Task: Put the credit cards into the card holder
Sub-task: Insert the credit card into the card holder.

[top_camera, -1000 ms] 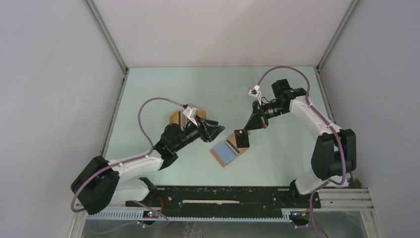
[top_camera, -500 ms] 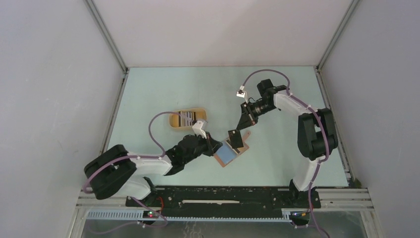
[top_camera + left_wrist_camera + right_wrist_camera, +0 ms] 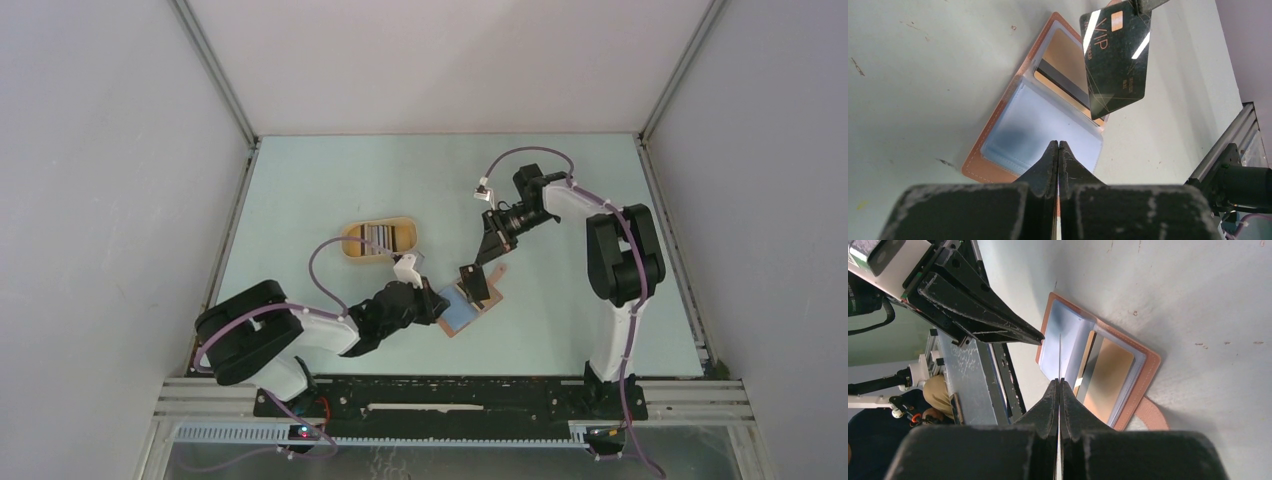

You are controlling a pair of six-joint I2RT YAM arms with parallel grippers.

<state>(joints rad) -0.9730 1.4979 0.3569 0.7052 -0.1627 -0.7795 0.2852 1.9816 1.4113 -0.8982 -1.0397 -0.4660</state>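
The card holder lies open on the table, reddish-brown outside and blue-grey inside, with a copper-coloured card in one sleeve. My left gripper is shut on the holder's edge. Its tips sit at the edge of the blue-grey sleeve. My right gripper is shut on a black credit card marked VIP, which hangs tilted just above the holder's far half. In the right wrist view that card shows edge-on over the holder. More credit cards lie in a tray.
A yellow oval tray sits behind and left of the holder. The black base rail runs along the near edge, and enclosure walls stand on three sides. The left arm's fingers lie close to the held card.
The left gripper has shut and swung from beside the tray down to the holder's near-left edge. The right gripper has carried the black card slightly left and lower over the holder.
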